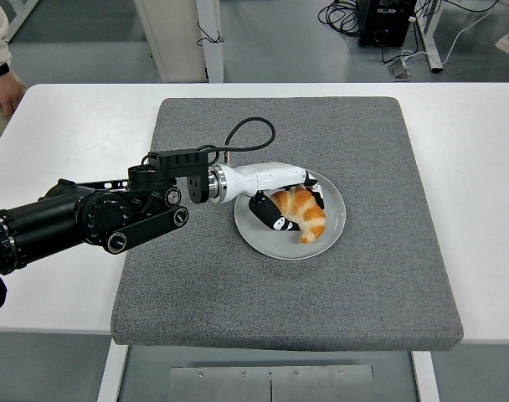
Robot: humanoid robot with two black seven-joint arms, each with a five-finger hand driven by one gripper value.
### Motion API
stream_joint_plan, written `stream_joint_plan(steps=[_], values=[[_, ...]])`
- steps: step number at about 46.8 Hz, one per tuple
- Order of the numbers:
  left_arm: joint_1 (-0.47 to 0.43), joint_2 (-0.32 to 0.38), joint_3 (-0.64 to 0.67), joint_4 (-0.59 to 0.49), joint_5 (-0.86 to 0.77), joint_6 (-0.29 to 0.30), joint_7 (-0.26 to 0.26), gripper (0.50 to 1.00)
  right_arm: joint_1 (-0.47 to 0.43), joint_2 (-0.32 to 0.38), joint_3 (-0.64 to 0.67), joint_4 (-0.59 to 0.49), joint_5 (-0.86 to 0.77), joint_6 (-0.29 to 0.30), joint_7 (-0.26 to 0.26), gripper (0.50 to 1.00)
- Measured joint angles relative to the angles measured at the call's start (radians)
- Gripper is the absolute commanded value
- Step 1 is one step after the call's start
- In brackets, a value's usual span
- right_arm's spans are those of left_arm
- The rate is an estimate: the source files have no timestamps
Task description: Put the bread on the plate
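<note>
We see 1 arm at work: the left arm [95, 219] reaches in from the left edge over the white counter [70, 134] and the grey mat [280, 293] that covers its middle. Its robot hand [281, 201] sits over the left part of the plate [334, 226], fingers curled around the bread [300, 212]. The thumb [269, 219] presses on the bread's near side, and the other fingers wrap its far side, so the robot hand is clamped on it.

The bread is a golden croissant. It lies within the plate's rim, about in the middle, one end pointing toward the near right. From this view we cannot tell for sure whether its underside is touching the plate or is just above it.

The plate is round and pale grey and rests on the mat, a little right of the mat's centre. A black cable [242, 134] loops up from the wrist.

At the top left edge, beside the counter, we see a person's hand [3, 88] with a dark wristband.
</note>
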Motion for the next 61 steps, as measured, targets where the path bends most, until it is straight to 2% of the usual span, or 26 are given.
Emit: stream_joint_plan(steps=[29, 41, 43, 45, 47, 53, 61], values=[[0.031, -0.006, 0.0, 0.017, 0.0, 0.091, -0.015, 0.5, 0.0, 0.0, 0.0, 0.0, 0.0, 0.0, 0.0, 1.0], [0.031, -0.011, 0.0, 0.024, -0.001, 0.095, -0.003, 0.5, 0.0, 0.0, 0.0, 0.0, 0.0, 0.0, 0.0, 1.0], [0.03, -0.011, 0.0, 0.028, -0.001, 0.095, -0.002, 0.62, 0.0, 0.0, 0.0, 0.0, 0.0, 0.0, 0.0, 1.0], [0.029, -0.011, 0.0, 0.031, -0.002, 0.094, -0.002, 0.762, 0.0, 0.0, 0.0, 0.0, 0.0, 0.0, 0.0, 1.0], [0.028, -0.011, 0.0, 0.031, -0.003, 0.094, -0.002, 0.835, 0.0, 0.0, 0.0, 0.0, 0.0, 0.0, 0.0, 1.0], [0.025, -0.01, -0.001, 0.031, -0.004, 0.093, -0.003, 0.933, 0.0, 0.0, 0.0, 0.0, 0.0, 0.0, -0.001, 1.0], [0.016, -0.01, -0.001, 0.028, -0.013, 0.093, -0.003, 0.963, 0.0, 0.0, 0.0, 0.0, 0.0, 0.0, 0.0, 1.0]])
